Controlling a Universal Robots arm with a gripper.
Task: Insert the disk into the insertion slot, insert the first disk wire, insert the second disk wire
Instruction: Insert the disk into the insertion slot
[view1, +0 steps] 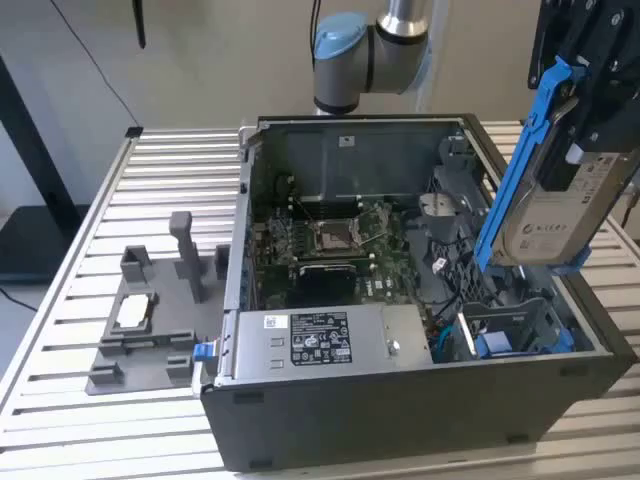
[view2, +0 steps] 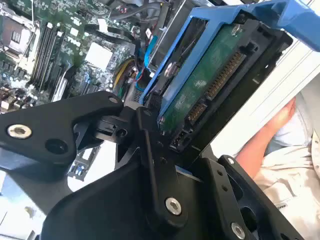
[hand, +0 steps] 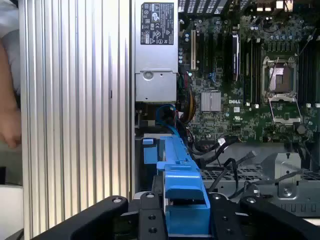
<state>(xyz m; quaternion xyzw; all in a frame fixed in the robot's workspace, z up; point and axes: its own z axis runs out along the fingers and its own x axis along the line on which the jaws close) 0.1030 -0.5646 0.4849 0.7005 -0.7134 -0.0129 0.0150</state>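
My gripper (view1: 583, 120) is shut on the disk (view1: 560, 205), a silver-grey drive in a bright blue carrier frame (view1: 515, 170). It holds the disk tilted in the air above the open case's side at the exterior view's right. The insertion slot (view1: 515, 330), a grey-blue cage with blue tabs, lies below the disk in the case's near corner. The second wrist view shows the disk's green circuit board (view2: 207, 85) and connectors between my black fingers (view2: 155, 165). In the first wrist view the blue carrier (hand: 182, 192) sits in my gripper (hand: 184, 215). Loose black wires (view1: 450, 275) lie beside the slot.
The dark computer case (view1: 400, 420) stands open on a slatted metal table (view1: 170, 180). Inside are the motherboard (view1: 330, 240) and a silver box with a white sticker (view1: 320, 340). A grey fixture (view1: 150, 320) sits at the exterior view's left. A person's arm (view2: 265, 140) is near the table edge.
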